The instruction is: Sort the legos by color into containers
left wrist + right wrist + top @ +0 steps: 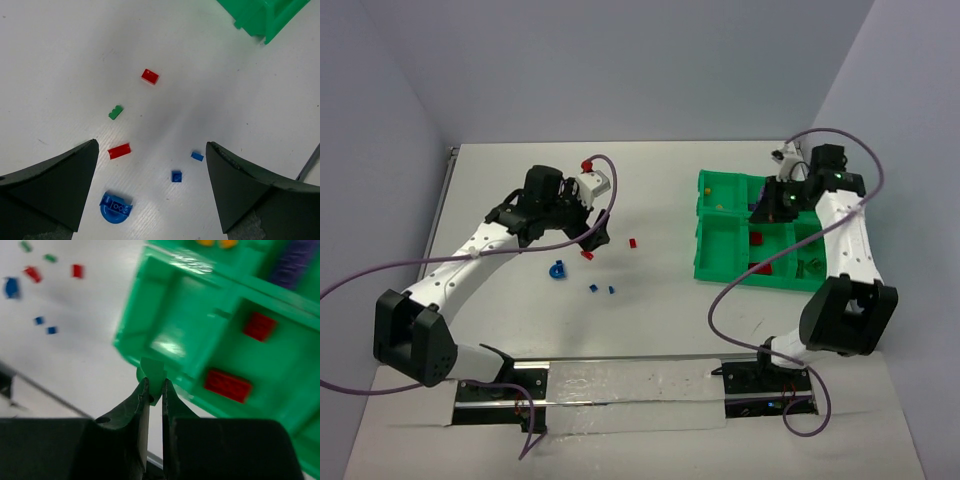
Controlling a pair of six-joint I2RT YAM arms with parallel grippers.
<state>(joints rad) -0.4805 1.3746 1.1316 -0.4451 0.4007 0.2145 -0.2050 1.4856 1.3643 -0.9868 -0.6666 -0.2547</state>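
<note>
My left gripper is open and empty above loose legos on the white table: a red brick, a green brick, a second red brick, two small blue bricks and a round blue piece. In the top view it hangs over this cluster. My right gripper is shut on a small green lego, held above the green tray. In the top view it is over the tray.
Tray compartments hold two red bricks, a purple piece and yellow ones. The tray's corner shows in the left wrist view. Purple cables loop from both arms. Walls stand close at the left and back.
</note>
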